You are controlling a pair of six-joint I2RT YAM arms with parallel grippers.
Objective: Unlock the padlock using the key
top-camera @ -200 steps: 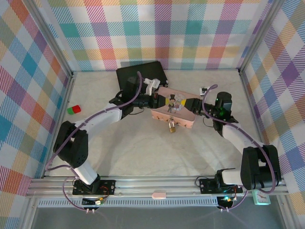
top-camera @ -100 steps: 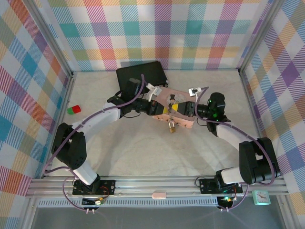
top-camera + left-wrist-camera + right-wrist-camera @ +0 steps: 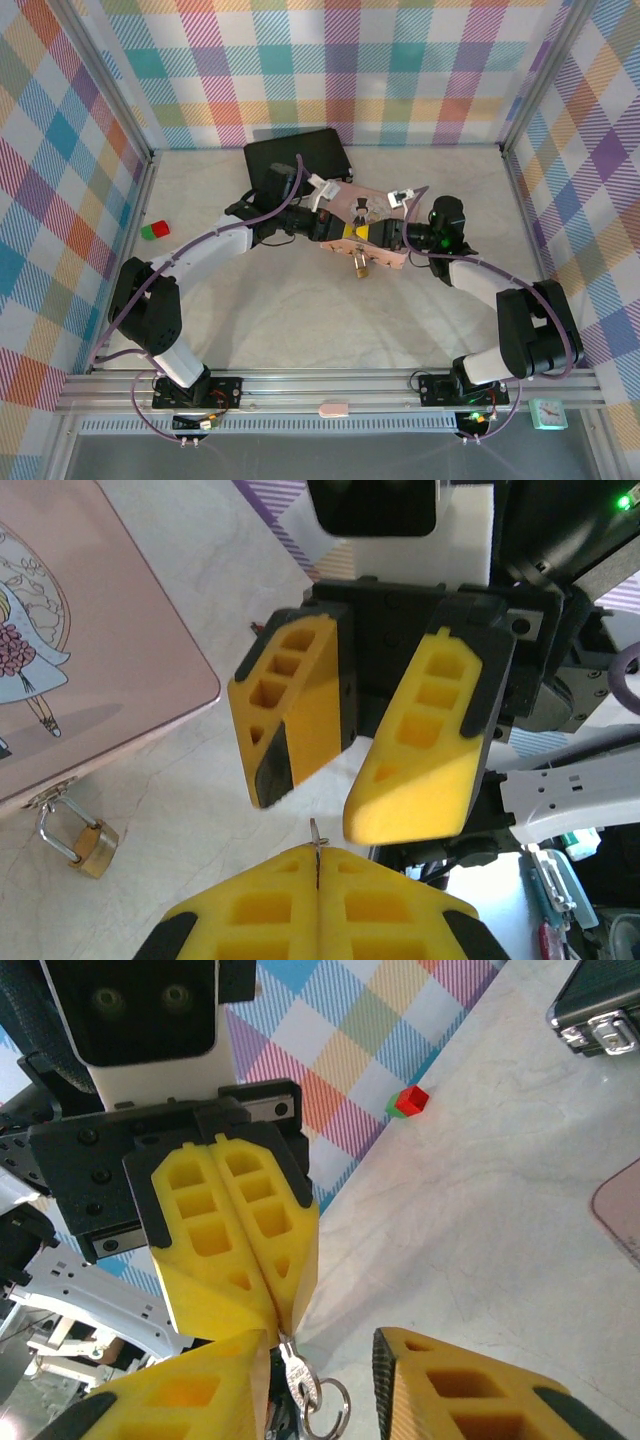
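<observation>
1. Reaching rightward from its base, the left arm [image 3: 200, 255] is stretched low across the table [image 3: 300, 330], while the right arm [image 3: 485, 285] is bent back leftward to face it
2. Over the pink box [image 3: 375, 250] the two wrists are brought nose to nose
3. The left gripper [image 3: 278, 1322] is pressed fully together on the key [image 3: 296, 1375], whose ring [image 3: 326, 1400] dangles beyond the tips
4. The right gripper [image 3: 330, 808] is partly open with nothing gripped, a finger on either side of the key
5. The padlock [image 3: 86, 846] is hooked through the box's front clasp [image 3: 45, 798], its body on the table, near the grippers
6. Compared with a second ago, the right gripper has been moved leftward and the gap to the left gripper closed
</observation>
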